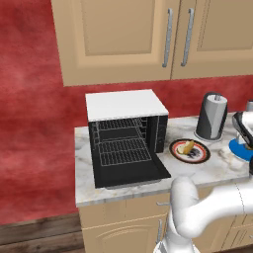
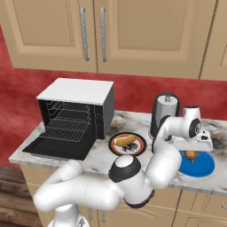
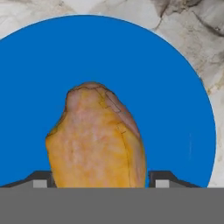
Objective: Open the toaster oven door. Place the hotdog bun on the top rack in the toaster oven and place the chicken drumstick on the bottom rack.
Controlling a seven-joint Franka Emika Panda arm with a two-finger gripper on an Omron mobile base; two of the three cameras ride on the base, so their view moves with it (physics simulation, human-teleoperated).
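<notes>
The toaster oven (image 1: pixel 126 104) (image 2: pixel 77 90) stands on the counter with its door (image 1: pixel 131 173) (image 2: pixel 57 148) folded down flat. Inside, the top rack (image 1: pixel 118 124) and the bottom rack (image 1: pixel 123 150) are bare. A hotdog bun (image 1: pixel 187 147) (image 2: pixel 125 140) lies on a dark plate (image 1: pixel 197 157) right of the oven. Further right, the chicken drumstick (image 2: pixel 190 154) (image 3: pixel 96 140) rests on a blue plate (image 2: pixel 199 166) (image 3: pixel 109 52). My gripper (image 2: pixel 191 150) (image 3: pixel 101 181) points straight down over it. One fingertip stands on each side of the drumstick, close to it, with a thin gap on one side.
A grey-black paper towel holder (image 1: pixel 212 117) (image 2: pixel 165 108) stands behind the two plates, close to my arm. Wall cabinets hang above the oven. The marble counter's front edge (image 1: pixel 123 197) runs just before the lowered door.
</notes>
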